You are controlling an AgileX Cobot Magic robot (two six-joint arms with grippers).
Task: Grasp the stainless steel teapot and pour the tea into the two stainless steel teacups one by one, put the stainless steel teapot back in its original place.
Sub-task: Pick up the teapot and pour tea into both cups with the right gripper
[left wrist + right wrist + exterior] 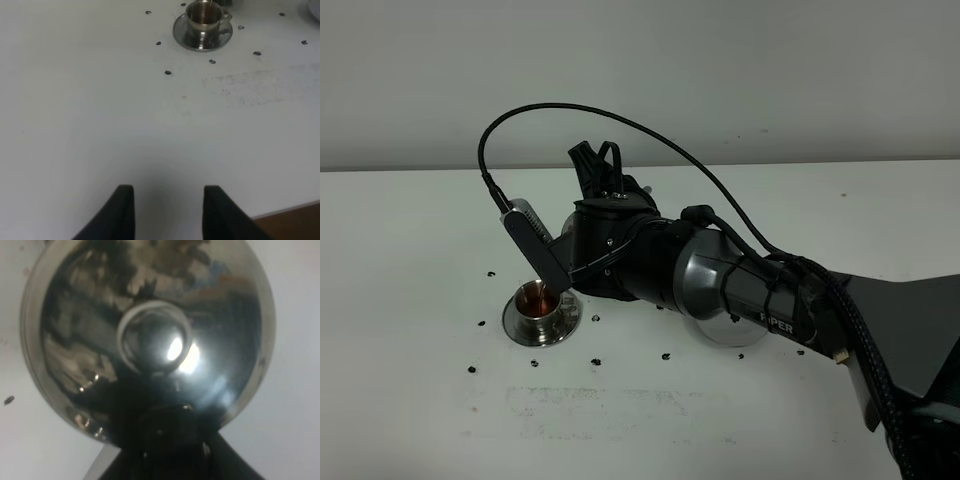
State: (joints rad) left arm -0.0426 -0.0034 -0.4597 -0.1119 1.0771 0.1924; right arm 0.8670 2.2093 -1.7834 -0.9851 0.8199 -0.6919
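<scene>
My right gripper (pixel 555 255) reaches across to the left and is shut on the stainless steel teapot (pixel 150 335), which is tilted. In the right wrist view the teapot's lid and knob fill the frame. In the high view the teapot is almost hidden behind the gripper. One steel teacup (pixel 538 302) stands on its saucer (pixel 570 325) below the spout, with brown tea in it. It also shows in the left wrist view (pixel 202 17), with a thin stream falling in. The second teacup is hidden. My left gripper (pixel 170 205) is open and empty, low over bare table.
Small black specks (pixel 597 361) lie scattered around the cup. A shiny round rim (pixel 720 338) shows under the right arm and may be a saucer; a saucer edge (pixel 312 9) shows in the left wrist view. The table's front edge (pixel 290 217) is close to the left gripper.
</scene>
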